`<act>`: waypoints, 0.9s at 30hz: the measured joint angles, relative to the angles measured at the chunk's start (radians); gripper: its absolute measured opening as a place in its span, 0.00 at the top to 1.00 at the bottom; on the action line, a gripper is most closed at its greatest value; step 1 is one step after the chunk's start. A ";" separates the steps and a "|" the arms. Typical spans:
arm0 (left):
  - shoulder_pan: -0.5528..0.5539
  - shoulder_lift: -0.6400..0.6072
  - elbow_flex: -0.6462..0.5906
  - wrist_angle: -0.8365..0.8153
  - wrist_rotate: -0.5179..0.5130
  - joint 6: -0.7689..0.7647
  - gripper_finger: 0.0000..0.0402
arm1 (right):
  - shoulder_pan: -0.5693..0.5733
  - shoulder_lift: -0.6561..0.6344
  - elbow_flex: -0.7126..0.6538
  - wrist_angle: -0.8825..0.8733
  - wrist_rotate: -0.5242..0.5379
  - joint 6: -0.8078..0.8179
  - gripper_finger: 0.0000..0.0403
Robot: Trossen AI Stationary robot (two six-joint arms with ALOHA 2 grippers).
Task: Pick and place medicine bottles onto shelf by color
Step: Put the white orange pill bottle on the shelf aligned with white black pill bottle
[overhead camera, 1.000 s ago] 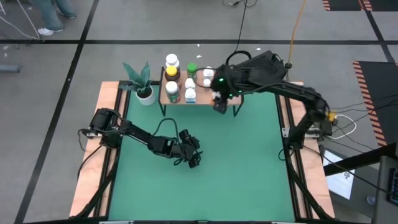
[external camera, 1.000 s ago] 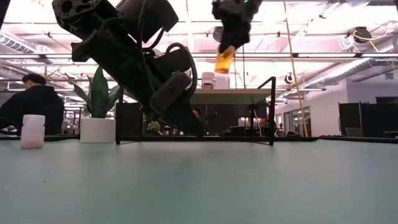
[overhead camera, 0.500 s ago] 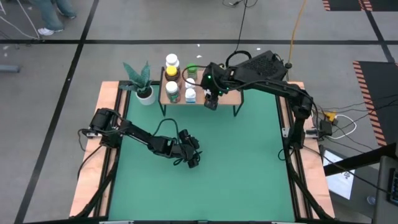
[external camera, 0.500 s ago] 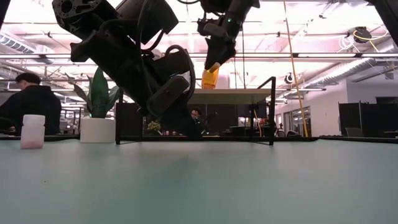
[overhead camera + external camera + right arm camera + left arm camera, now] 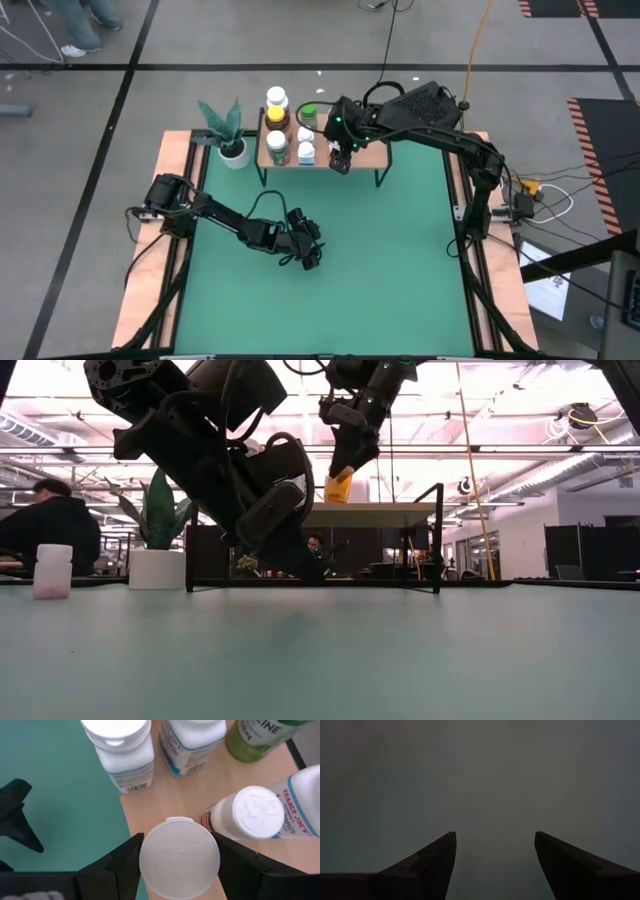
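Orange bottle tight between right claw fingers, over shelf.

"TRADER JOE'S" on white bottle

1. A green-topped table with wooden side edges carries everything.
2. On its far edge stands a small wooden shelf on thin black legs.
3. On the shelf stand an amber bottle, two white bottles with blue labels, a green bottle and another white bottle.
4. A white pot with a green plant stands on the table just beside the shelf.
5. A pale bottle stands apart on the table.
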 joint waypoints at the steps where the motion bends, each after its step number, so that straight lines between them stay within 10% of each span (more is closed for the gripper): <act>1: 0.000 0.000 0.000 0.000 0.000 0.000 0.32 | 0.000 0.000 -0.003 0.002 0.000 -0.004 0.47; 18: 0.000 0.000 0.000 0.000 0.000 -0.005 0.32 | 0.000 0.000 -0.005 0.027 0.000 -0.034 0.46; 27: 0.000 0.000 0.000 -0.004 0.000 -0.005 0.32 | 0.000 0.000 -0.006 0.033 0.002 -0.040 0.28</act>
